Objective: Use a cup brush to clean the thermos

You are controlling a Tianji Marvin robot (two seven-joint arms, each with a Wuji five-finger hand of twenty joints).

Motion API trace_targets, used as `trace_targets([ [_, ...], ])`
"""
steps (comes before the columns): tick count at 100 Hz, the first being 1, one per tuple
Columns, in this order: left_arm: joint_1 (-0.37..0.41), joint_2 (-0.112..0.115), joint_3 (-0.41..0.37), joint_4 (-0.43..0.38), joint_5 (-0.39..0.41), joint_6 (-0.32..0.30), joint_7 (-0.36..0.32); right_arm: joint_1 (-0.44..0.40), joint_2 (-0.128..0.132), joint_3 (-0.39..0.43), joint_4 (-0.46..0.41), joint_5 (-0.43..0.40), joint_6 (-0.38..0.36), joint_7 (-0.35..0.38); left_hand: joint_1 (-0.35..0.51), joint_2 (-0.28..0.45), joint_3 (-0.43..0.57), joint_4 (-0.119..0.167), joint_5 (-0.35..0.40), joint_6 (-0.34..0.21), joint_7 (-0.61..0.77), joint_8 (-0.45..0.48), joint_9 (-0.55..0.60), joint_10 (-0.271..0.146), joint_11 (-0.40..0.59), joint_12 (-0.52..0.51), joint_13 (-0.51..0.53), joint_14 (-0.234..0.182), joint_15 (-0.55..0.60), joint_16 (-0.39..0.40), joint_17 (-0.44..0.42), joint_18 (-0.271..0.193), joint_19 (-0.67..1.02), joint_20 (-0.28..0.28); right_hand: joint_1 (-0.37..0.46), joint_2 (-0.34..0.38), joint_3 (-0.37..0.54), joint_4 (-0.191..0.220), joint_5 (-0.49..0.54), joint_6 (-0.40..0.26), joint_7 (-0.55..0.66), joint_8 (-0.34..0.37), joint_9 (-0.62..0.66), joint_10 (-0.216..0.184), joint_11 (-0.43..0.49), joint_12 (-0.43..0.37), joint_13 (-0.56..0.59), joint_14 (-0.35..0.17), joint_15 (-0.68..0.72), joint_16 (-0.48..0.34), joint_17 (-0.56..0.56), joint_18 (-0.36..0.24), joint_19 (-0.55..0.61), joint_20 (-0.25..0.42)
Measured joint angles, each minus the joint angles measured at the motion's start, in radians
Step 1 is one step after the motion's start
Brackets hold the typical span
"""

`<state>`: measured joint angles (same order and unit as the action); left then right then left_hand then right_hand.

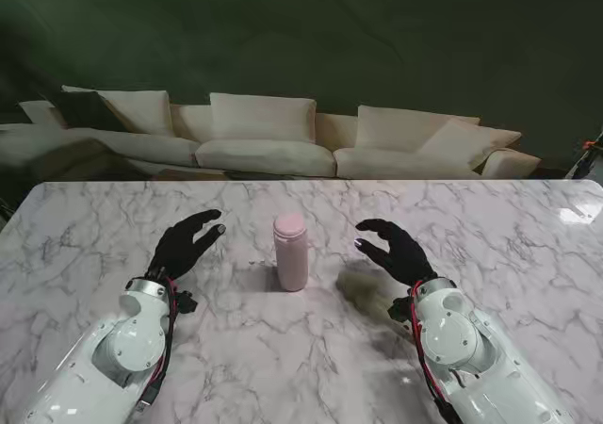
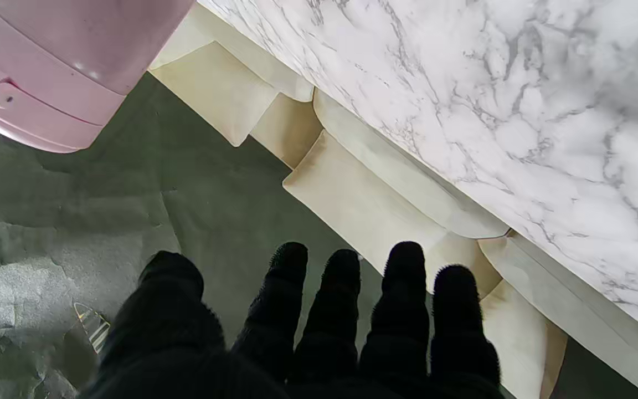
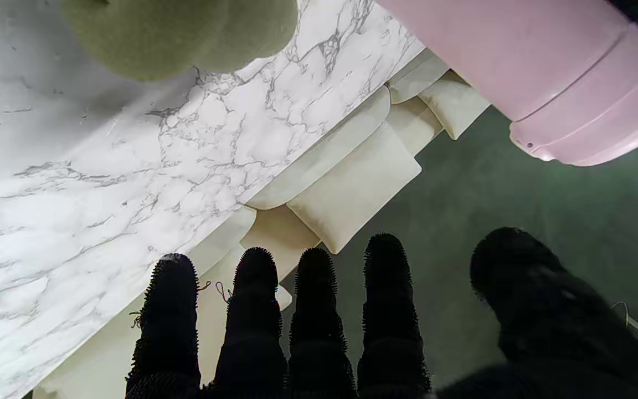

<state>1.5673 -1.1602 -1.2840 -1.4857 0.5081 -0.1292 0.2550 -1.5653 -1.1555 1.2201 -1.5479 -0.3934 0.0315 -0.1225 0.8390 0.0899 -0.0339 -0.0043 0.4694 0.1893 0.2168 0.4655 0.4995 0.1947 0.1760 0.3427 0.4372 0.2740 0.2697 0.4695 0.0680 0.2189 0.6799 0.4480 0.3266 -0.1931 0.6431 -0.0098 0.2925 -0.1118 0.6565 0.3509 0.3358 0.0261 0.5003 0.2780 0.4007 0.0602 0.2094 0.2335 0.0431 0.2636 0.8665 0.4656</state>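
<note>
The pink thermos [image 1: 290, 252] stands upright with its lid on, near the middle of the marble bench [image 1: 528, 245]. The left hand [image 1: 186, 244] hovers to the thermos's left, apart from it, fingers spread wide and holding nothing. The right hand [image 1: 396, 251] hovers to the thermos's right, also apart from it, its fingers likewise spread and empty (both wear black fuzzy gloves). In the right wrist view a soft green rounded thing [image 3: 180, 33] lies on the bench beside the thermos [image 3: 546, 72]; I cannot tell whether it is the brush. Beyond the bench, farther from me than the thermos, sits a cream sofa [image 1: 273, 137].
</note>
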Motion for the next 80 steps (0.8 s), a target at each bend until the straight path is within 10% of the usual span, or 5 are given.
trace_targets([
  [43,0.007,0.002,-0.006,-0.007,0.022,0.002,0.000,0.005,0.000,-0.006,0.004,0.000,-0.001,0.004,-0.040,-0.004,0.000,0.000,-0.093,-0.006,-0.090,-0.041,-0.153,0.001,-0.120,-0.121,-0.053,0.000,-0.059,-0.067,-0.003,0.000,-0.045,-0.016,0.000,0.000,0.000,0.000,0.000,0.000,0.000,0.000,0.000,0.000,0.000,0.000,0.000,0.000,0.000,0.000,0.000,0.000,0.000,0.000],
  [58,0.010,0.016,-0.018,-0.018,0.099,0.003,-0.064,0.007,0.000,-0.008,0.007,0.001,-0.001,0.002,-0.221,-0.171,-0.001,0.000,-0.255,-0.024,-0.200,-0.131,-0.322,-0.001,-0.189,-0.224,-0.126,0.003,-0.101,-0.137,-0.023,-0.001,-0.135,-0.075,0.000,0.000,0.000,0.000,0.000,0.000,0.000,0.000,0.000,0.000,0.000,0.000,0.000,0.000,0.000,0.000,0.000,0.000,0.000,0.000],
  [80,0.021,0.044,-0.055,-0.048,0.141,-0.015,-0.201,0.015,0.001,-0.020,0.012,0.005,-0.002,0.012,-0.236,-0.344,0.002,0.000,-0.280,-0.067,-0.216,-0.207,-0.337,-0.025,-0.189,-0.261,-0.152,-0.002,-0.115,-0.174,-0.021,0.000,-0.216,-0.101,0.000,0.000,0.000,0.000,0.000,0.000,0.000,0.000,0.000,0.000,0.000,0.000,0.000,0.000,0.000,0.000,0.000,0.000,0.000,0.000],
])
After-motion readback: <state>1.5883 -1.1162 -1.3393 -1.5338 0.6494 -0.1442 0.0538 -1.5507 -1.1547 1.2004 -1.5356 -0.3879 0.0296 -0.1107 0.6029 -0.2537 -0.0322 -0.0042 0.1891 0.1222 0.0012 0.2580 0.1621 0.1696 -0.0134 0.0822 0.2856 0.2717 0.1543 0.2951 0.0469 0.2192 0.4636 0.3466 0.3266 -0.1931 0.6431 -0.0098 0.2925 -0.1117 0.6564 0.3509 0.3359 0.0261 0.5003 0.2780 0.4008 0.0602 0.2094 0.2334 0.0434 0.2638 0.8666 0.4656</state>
